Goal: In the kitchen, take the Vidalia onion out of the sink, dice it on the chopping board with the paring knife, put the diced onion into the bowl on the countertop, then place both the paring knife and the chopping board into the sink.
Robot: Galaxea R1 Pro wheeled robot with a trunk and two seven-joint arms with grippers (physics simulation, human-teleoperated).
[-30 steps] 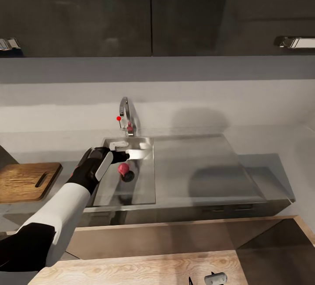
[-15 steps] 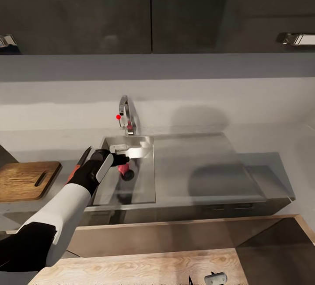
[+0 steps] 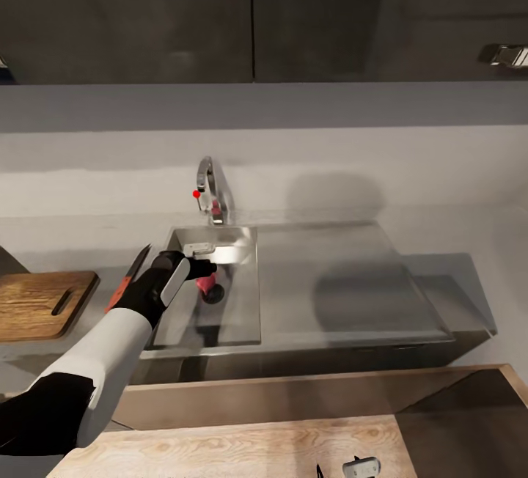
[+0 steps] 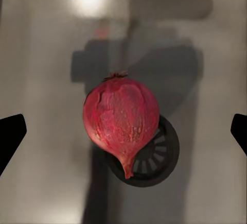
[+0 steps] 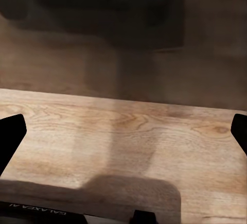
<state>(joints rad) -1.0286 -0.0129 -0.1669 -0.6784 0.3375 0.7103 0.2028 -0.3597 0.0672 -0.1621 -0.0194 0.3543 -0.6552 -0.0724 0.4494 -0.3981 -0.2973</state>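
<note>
The Vidalia onion (image 4: 121,118), a pinkish-red bulb, lies on the sink's (image 3: 242,243) steel floor, partly over the dark drain (image 4: 154,157). My left gripper (image 3: 202,261) hangs open just above the onion (image 3: 207,285), with one black fingertip (image 4: 10,134) on each side and not touching it. The paring knife (image 3: 129,278), red-handled, lies on the countertop (image 3: 88,243) between the sink and the chopping board (image 3: 40,304). My right gripper (image 5: 123,131) is open and empty, low over pale wood (image 5: 128,126). The bowl is out of view.
A chrome tap (image 3: 209,192) with a red knob stands behind the basin. The flat steel drainboard (image 3: 337,280) stretches to the right. Dark cabinets (image 3: 249,16) hang overhead. Part of my right gripper (image 3: 359,467) shows at the near edge.
My left gripper has sunk a little toward the onion, which it now partly hides in the head view. The arm's shift uncovered the knife. The head camera has moved slightly.
</note>
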